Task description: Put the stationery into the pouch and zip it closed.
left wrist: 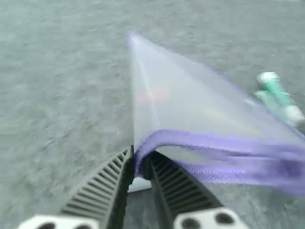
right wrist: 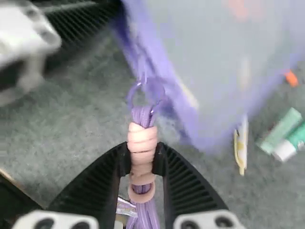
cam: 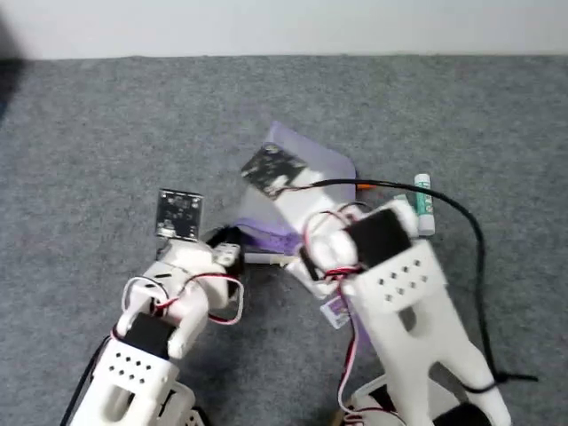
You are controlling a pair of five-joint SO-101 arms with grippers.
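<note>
High view: over a grey carpeted table [cam: 89, 133] one translucent purple pouch [cam: 324, 164] is held up by the grippers, just beyond the two arms. The left gripper [cam: 232, 241] sits at the pouch's near edge on one side. The right gripper [cam: 297, 259] sits close beside it on the other, and its wrist board overlaps part of the pouch. From here I cannot tell how the fingers of either are set. One black cable [cam: 461, 214] arcs over the pouch's far side. A green-and-white glue stick [cam: 423, 204] lies outside the pouch, just beside it, with an orange item [cam: 368, 185] next to the pouch's edge.

Left wrist view: the left gripper [left wrist: 138, 155] has its two fingers pressed onto the pouch's purple zip edge, pinching it. The pouch body rises away from them, and the glue stick lies on the carpet past it.

Right wrist view: the right gripper [right wrist: 141, 150] pinches one zip pull cord [right wrist: 142, 119], purple with a pink wrap, which hangs from a ring on the pouch. The left gripper shows behind at the pouch's edge. Beside the pouch on the carpet lie what look like two green tubes touching, one thin yellow-white item [right wrist: 240, 148] and the orange item.
</note>
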